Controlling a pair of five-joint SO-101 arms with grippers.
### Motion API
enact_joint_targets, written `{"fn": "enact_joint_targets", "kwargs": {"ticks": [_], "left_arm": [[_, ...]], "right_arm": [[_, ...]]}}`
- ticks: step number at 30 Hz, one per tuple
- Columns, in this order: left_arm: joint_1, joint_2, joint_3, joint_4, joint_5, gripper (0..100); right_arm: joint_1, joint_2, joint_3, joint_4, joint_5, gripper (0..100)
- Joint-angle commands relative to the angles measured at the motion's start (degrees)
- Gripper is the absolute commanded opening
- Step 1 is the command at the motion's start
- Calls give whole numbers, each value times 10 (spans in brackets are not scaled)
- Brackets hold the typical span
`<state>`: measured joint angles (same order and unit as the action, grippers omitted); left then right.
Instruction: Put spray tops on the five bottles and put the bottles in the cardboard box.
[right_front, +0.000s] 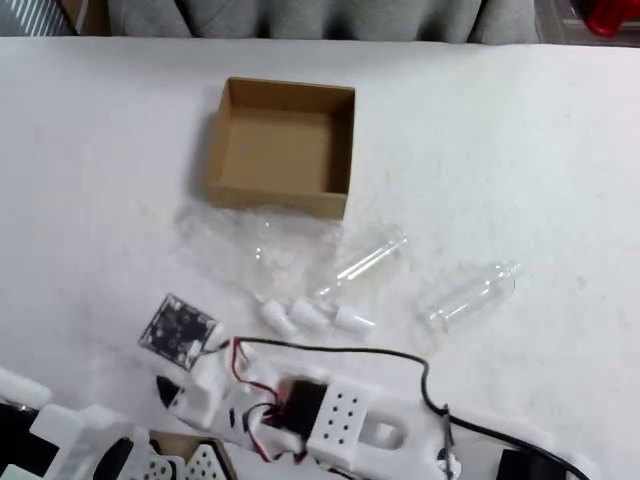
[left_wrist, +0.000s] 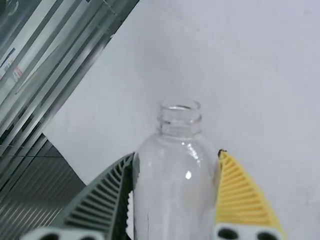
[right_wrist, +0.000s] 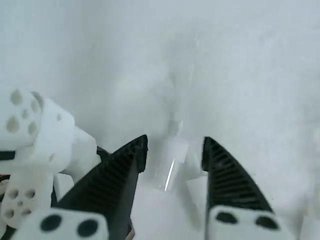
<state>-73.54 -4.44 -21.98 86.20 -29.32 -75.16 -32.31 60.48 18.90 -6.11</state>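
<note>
Left claw (left_wrist: 176, 156) is clamped on a clear plastic bottle (left_wrist: 175, 200), with a grey finger (left_wrist: 102, 197) on one side and a yellow finger (left_wrist: 240, 195) on the other, both pressing the body below the shoulder. I judge that the grip is so low in order to leave the threaded neck free, since it is open and has no top yet. The right claw (right_wrist: 175, 141) has its black fingers apart, one on each side of a white spray top (right_wrist: 169, 162) that lies on the bench (right_wrist: 260, 60). Whether they already touch it, I cannot tell. In the high view three spray tops (right_front: 308, 315) lie in a row close to the arm, probably to be within easy reach. Four more bottles (right_front: 365, 262) (right_front: 470, 297) lie on their sides, one apart from the others. The cardboard box (right_front: 275, 198) stands open farther back with nothing inside, so I judge the work is at its beginning.
</note>
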Motion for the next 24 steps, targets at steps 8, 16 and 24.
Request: {"fn": "enact_joint_targets", "kwargs": {"ticks": [8, 16, 24], "left_arm": [[-5, -2, -15, -18, 5, 35], [-4, -3, -19, -26, 5, 35], [-2, -5, -20, -23, 4, 35]], "right_arm": [[-56, 102, -8, -70, -6, 242], [-49, 204, -17, -129, -1, 241], [-16, 211, -74, 21, 84, 241]]}}
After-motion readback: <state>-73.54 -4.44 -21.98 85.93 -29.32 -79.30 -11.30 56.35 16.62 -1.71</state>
